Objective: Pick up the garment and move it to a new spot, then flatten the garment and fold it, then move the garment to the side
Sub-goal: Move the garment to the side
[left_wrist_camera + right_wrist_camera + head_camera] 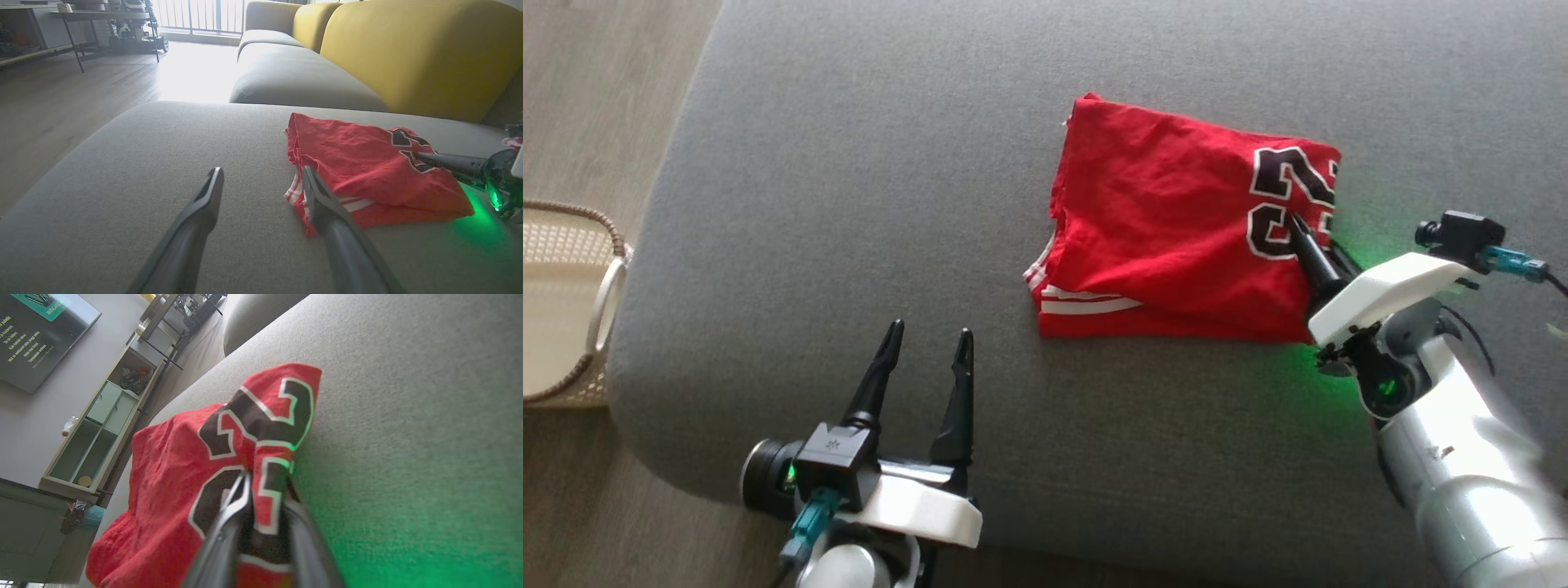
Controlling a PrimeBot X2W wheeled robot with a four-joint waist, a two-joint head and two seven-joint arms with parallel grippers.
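With the red jersey point(1168, 220) lying folded, right of centre on the grey sofa cushion point(849, 204), and the right gripper point(1298, 224) closing on its right-hand edge at the black number print, treat this as most likely the last step: shifting the folded jersey aside. In the right wrist view, check that all the folded layers sit between the two fingers, not the top layer alone; otherwise expect the fold to peel open under the pull. Drag low and slow across the cushion rather than lifting high, since a soft, thin bundle like this probably sags and unfolds once hanging. Pull in line with the gripped edge, so the striped hem at the near left corner trails flat instead of bunching. Leave the left gripper point(929, 331) as it is, fingers spread and empty, hovering over bare cushion well apart from the jersey, or bring it in only to steady the free left edge. Steer clear of the cushion's rounded front edge and of the woven basket point(605, 278) on the floor to the left.
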